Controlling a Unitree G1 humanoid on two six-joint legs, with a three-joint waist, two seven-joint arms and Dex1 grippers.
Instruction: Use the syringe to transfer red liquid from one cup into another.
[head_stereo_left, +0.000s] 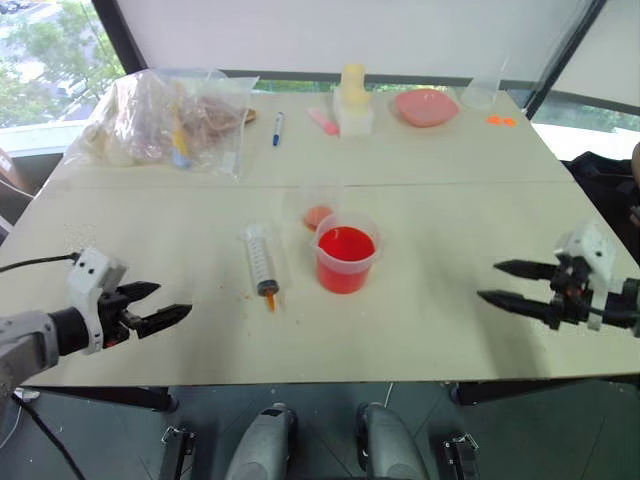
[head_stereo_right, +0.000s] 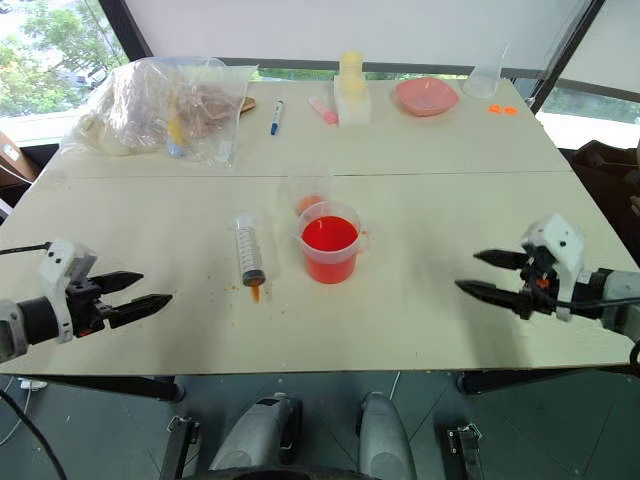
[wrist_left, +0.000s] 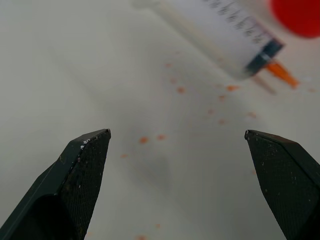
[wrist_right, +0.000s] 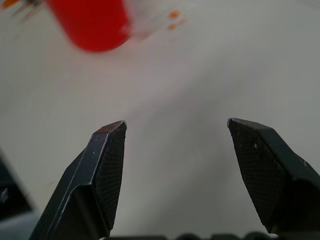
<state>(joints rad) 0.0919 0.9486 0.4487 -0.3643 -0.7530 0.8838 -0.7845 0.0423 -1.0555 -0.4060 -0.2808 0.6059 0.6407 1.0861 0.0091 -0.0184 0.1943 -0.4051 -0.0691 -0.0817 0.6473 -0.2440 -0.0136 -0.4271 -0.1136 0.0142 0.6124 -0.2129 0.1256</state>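
Lying untouched beside the red cup (head_stereo_left: 346, 259), the syringe (head_stereo_left: 261, 259) waits; both jaws gape empty.

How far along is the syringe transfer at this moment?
Done: nothing clearly; the small cup shows only a pale tint at its bottom.
In hand: nothing; the left pincer and right pincer are open over bare table.
Left: pick up the syringe, draw from the red cup, empty into the small cup.
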